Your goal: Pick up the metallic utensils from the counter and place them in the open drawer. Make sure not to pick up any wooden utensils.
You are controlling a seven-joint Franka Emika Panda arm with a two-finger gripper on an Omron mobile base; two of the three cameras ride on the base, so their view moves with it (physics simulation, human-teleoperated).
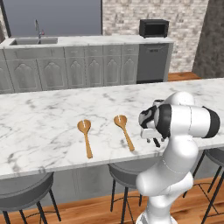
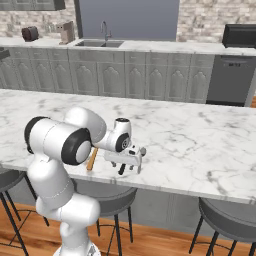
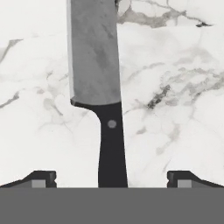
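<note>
The knife [image 3: 99, 78], with a dark blade and a black handle, lies flat on the white marble counter [image 3: 175, 65]. My gripper [image 3: 112, 179] hovers open right over its handle, one fingertip on each side and neither touching it. From the base, the gripper [image 1: 153, 140] [image 2: 127, 167] points down near the counter's front edge. A small grey piece that may be the silver spoon [image 2: 143, 150] peeks out just beyond the hand. Two wooden spoons [image 1: 85, 136] [image 1: 124, 130] lie to the hand's left. The drawer is out of view.
Round grey stools [image 1: 26, 192] [image 2: 230, 220] stand under the counter's near edge. Across the aisle runs a row of grey cabinets [image 1: 87, 65] with a sink [image 1: 33, 41], a microwave [image 1: 154, 27] and a dishwasher [image 2: 230, 80].
</note>
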